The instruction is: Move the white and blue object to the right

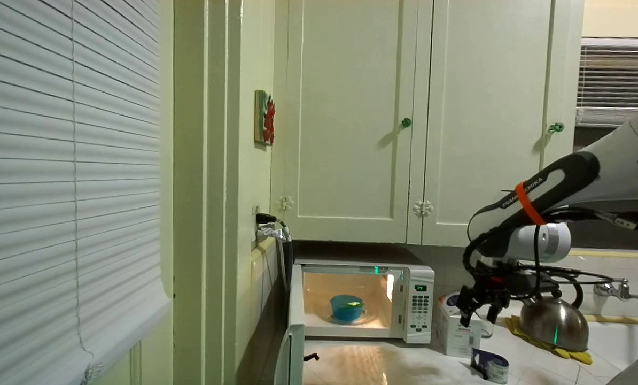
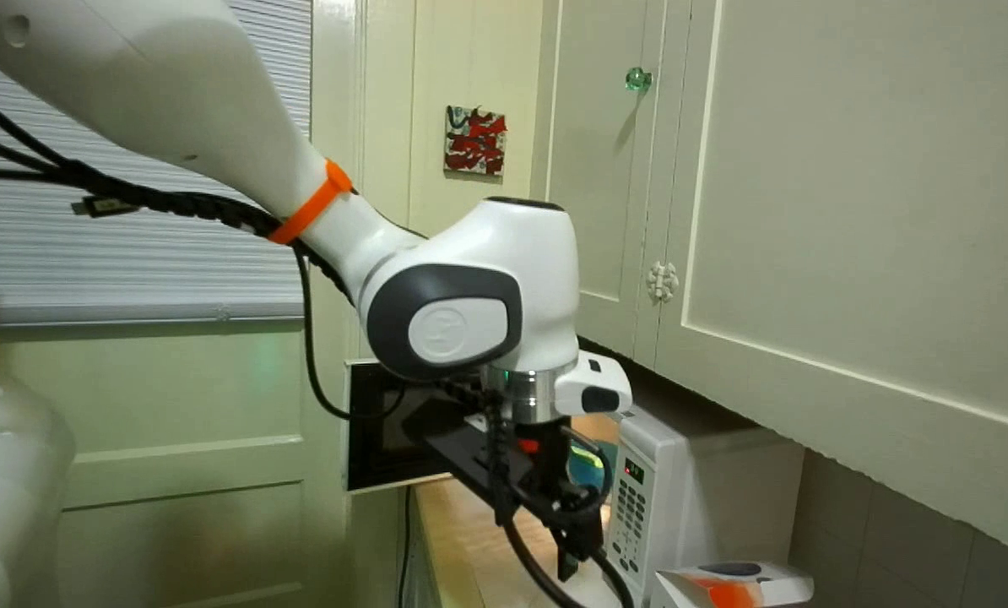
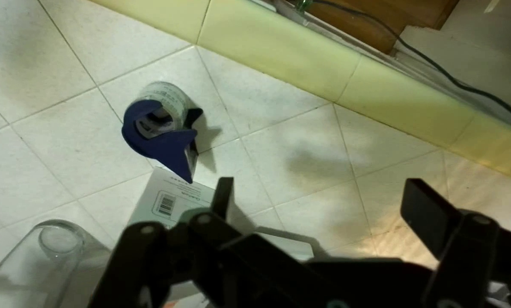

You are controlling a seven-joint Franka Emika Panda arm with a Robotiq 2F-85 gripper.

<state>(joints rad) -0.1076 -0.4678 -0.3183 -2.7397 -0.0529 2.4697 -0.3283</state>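
Although the gripper (image 3: 319, 192) hangs with its fingers spread wide and nothing held between them, it does not straddle the tape dispenser (image 3: 165, 143), which I take to be the task's white and blue object. In the wrist view the dispenser stands on the counter (image 3: 298, 141) beyond the finger at that view's left, above and left of the gap, so the coming move calls for a sideways shift before any descent. Its long axis slants from the roll at upper left to a pointed end at lower right, aimed at the white box (image 3: 170, 199); perhaps that tip touches the box, perhaps it only overlaps it from above. In an exterior view the dispenser (image 1: 492, 368) sits lower than the gripper, by the box's near corner, near the bottom edge. The arm (image 2: 365, 245) looms large in an exterior view, and the dispenser does not show there at all.
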